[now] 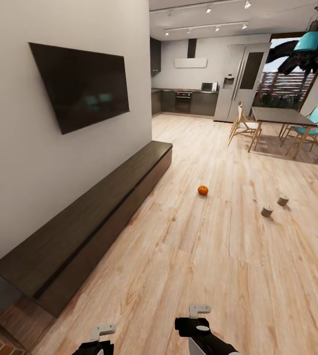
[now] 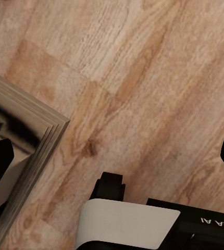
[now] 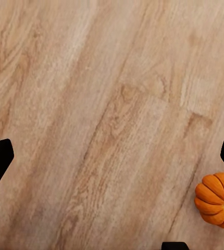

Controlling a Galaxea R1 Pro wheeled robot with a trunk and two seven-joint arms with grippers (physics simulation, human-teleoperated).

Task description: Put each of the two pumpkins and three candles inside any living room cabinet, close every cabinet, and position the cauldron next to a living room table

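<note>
Head camera: set high, facing forward and down the room along the long, low dark brown wooden cabinet (image 1: 92, 222) at left, toward the far kitchen. Both wrist cameras: close above the light wood plank floor (image 1: 218, 256), facing down. The head and right wrist views share that floor and possibly a small ribbed orange pumpkin (image 3: 216, 200).

From the head camera I see a bright, evenly lit room. Small spotlights (image 1: 208, 9) on the ceiling shine at the far end, and daylight comes through the big window (image 1: 282, 79) there. The black TV (image 1: 82, 86) has a weak greenish reflection. The long cabinet (image 1: 94, 222) puts a dark shadow under its front edge. Straight lines lean outward near the edges. The far kitchen looks soft. In the right wrist camera the pumpkin (image 3: 218, 200) is sharp, with a soft shadow.
</note>
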